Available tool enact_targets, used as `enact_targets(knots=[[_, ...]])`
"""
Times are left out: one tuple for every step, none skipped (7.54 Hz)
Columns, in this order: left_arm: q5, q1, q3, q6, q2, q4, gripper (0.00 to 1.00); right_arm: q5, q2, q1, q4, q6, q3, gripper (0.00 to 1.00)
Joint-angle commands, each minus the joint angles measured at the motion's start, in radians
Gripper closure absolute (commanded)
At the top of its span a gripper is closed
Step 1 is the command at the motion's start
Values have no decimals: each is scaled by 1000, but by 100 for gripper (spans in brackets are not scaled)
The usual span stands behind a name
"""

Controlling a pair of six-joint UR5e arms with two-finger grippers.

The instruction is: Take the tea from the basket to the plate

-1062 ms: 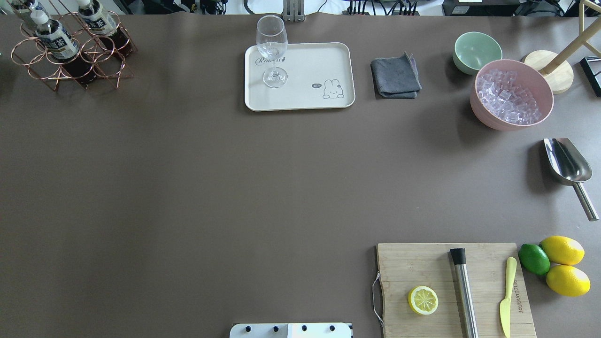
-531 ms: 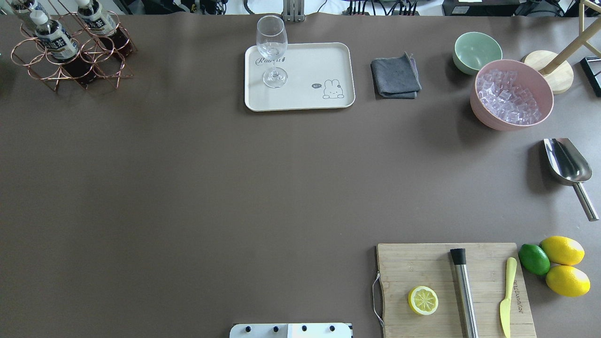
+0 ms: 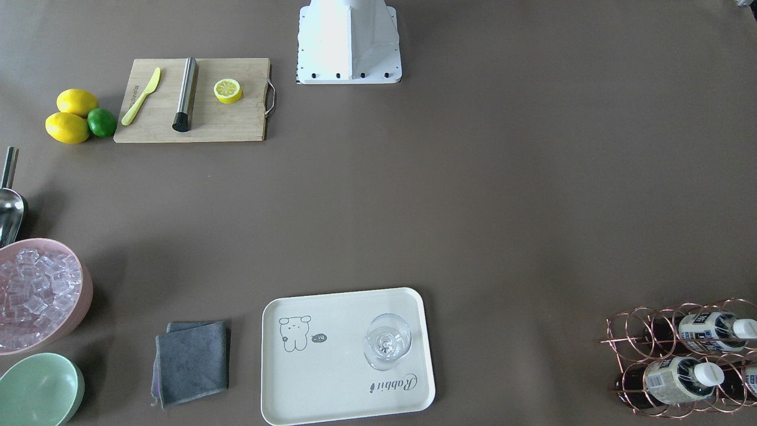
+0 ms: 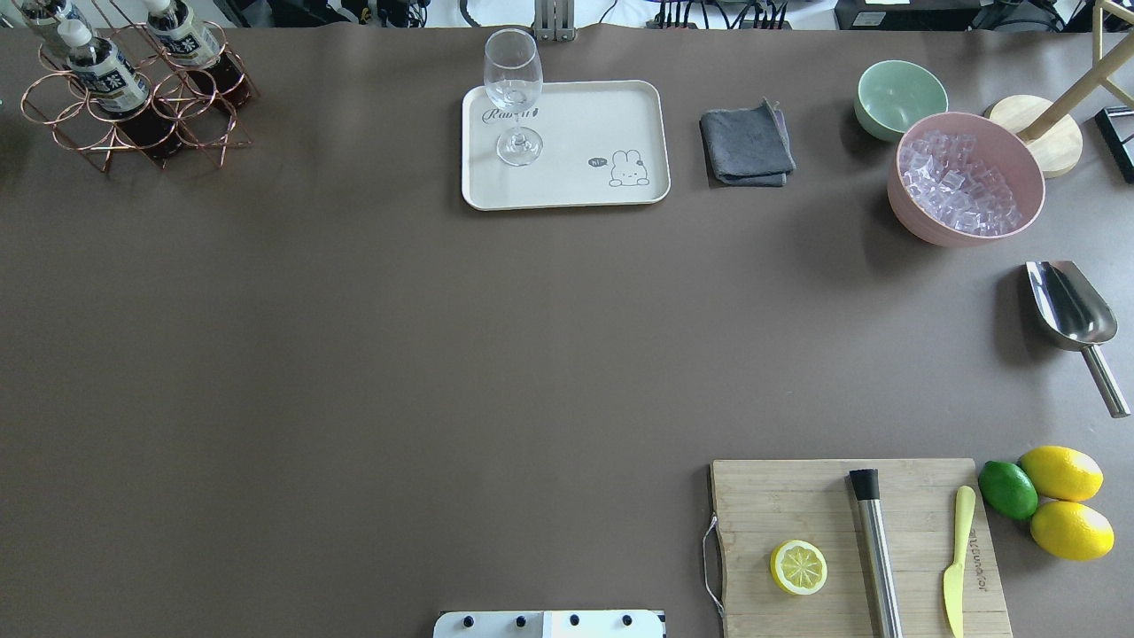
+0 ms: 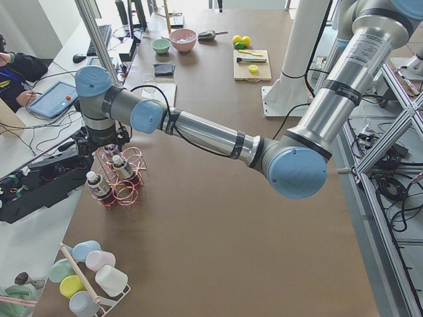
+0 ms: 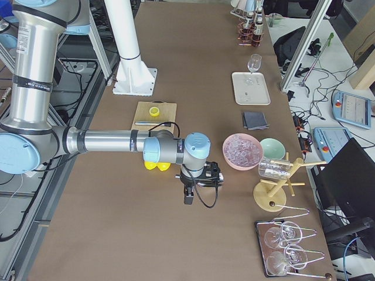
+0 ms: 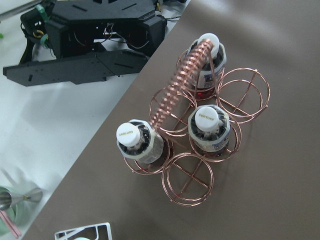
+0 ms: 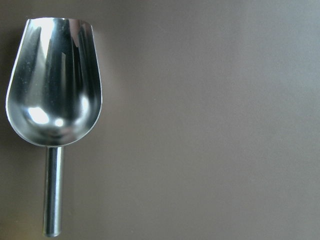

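Three tea bottles stand in the copper wire basket at the table's far left corner; the nearest tea bottle has a white cap. The left wrist view looks straight down on the basket and a bottle cap. In the exterior left view my left gripper hangs just above the basket; I cannot tell if it is open. The cream plate holds a wine glass. My right gripper hovers over a steel scoop; I cannot tell its state.
A grey cloth, a green bowl and a pink bowl of ice lie right of the plate. A cutting board with a lemon half, muddler and knife is at the near right, beside whole lemons and a lime.
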Motion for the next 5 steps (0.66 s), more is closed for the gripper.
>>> enact_targets(knots=[[59, 29, 79, 150, -143, 2, 2, 0, 0, -6, 0, 0, 0, 1], [73, 48, 111, 229, -180, 2, 2, 0, 0, -6, 0, 0, 0, 1], [72, 80, 117, 289, -189, -7, 2, -2, 0, -6, 0, 0, 0, 1], [74, 104, 125, 305, -203, 2, 2, -2, 0, -6, 0, 0, 0, 1], [74, 111, 174, 322, -205, -13, 2, 0, 0, -12, 0, 0, 0, 1]])
